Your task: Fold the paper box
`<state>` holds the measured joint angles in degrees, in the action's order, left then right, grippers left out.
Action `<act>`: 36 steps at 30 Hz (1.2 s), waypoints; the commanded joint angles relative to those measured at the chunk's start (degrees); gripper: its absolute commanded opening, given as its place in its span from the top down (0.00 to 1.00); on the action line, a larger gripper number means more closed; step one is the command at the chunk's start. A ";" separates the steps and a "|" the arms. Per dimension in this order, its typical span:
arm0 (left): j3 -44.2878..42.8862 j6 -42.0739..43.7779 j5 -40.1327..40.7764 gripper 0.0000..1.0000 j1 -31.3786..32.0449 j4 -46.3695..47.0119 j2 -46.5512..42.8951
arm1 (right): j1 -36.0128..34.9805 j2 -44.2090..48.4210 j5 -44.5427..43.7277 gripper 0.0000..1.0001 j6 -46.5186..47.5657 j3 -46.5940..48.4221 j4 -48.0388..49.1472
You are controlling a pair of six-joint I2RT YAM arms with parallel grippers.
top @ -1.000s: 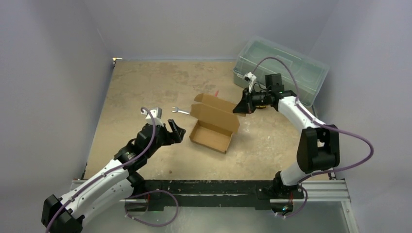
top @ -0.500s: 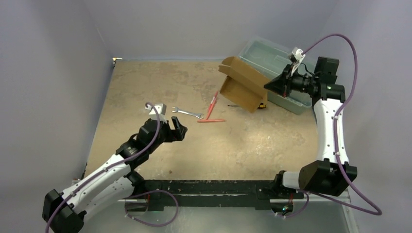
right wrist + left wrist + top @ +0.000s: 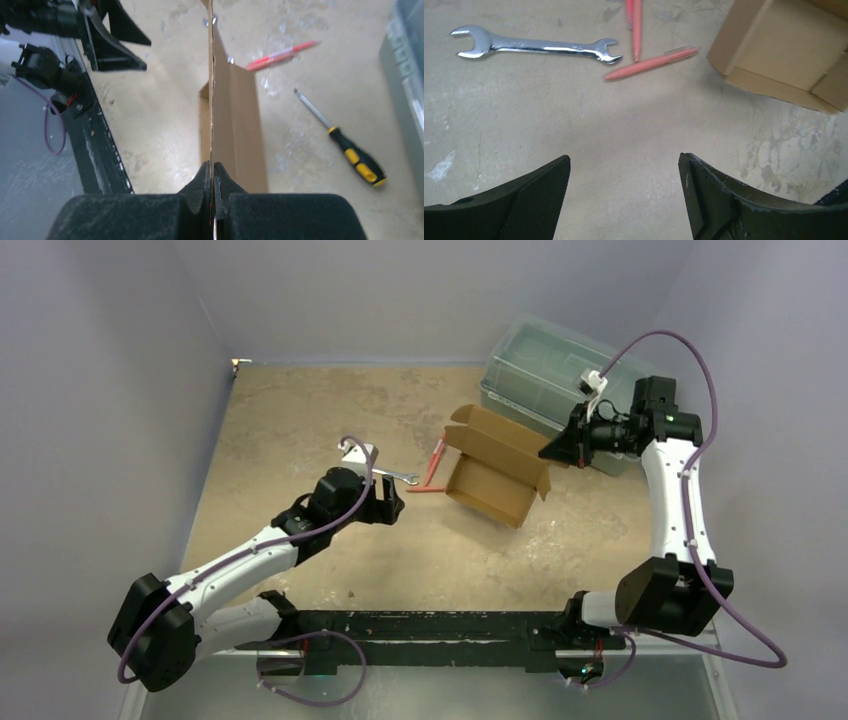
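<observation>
Right pincer (image 3: 211,172) clamped on one thin flap of the paper box (image 3: 495,478); we judge the card may slip or crease wrongly. Left pincer (image 3: 624,159) apart, empty, above the surface (image 3: 624,120).

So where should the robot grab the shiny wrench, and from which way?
Probably around the thin middle shaft of the wrench, coming straight down from above. It lies flat on the table, and the middle is narrower than the forked ends and clear of the pink pens by one end.
</observation>
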<state>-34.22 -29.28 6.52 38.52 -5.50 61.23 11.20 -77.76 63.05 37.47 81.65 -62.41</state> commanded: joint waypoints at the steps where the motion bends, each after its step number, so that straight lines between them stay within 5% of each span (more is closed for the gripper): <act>1: 1.26 7.02 -9.93 0.23 -0.24 11.95 0.35 | 0.13 -0.93 -3.48 1.00 8.76 -4.74 -8.62; 14: 0.55 15.59 -13.60 0.23 0.21 16.95 3.54 | 2.86 -1.18 -19.40 0.93 1.15 -12.57 9.58; 25: 0.53 16.94 -12.20 0.23 0.77 16.24 4.39 | 3.00 3.35 -23.30 0.37 2.65 -9.54 12.66; 30: -0.04 10.09 -10.01 0.22 0.59 12.49 -0.29 | 1.74 5.88 -18.71 0.18 7.58 -3.19 9.80; 36: -1.50 -1.03 -4.04 0.20 0.27 1.37 -8.03 | -20.49 5.35 -18.53 0.01 15.37 -2.79 9.36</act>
<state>-32.97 -21.80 -2.11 39.05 2.68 58.13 4.47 -72.55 42.04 46.41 79.46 -52.71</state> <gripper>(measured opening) 0.789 0.956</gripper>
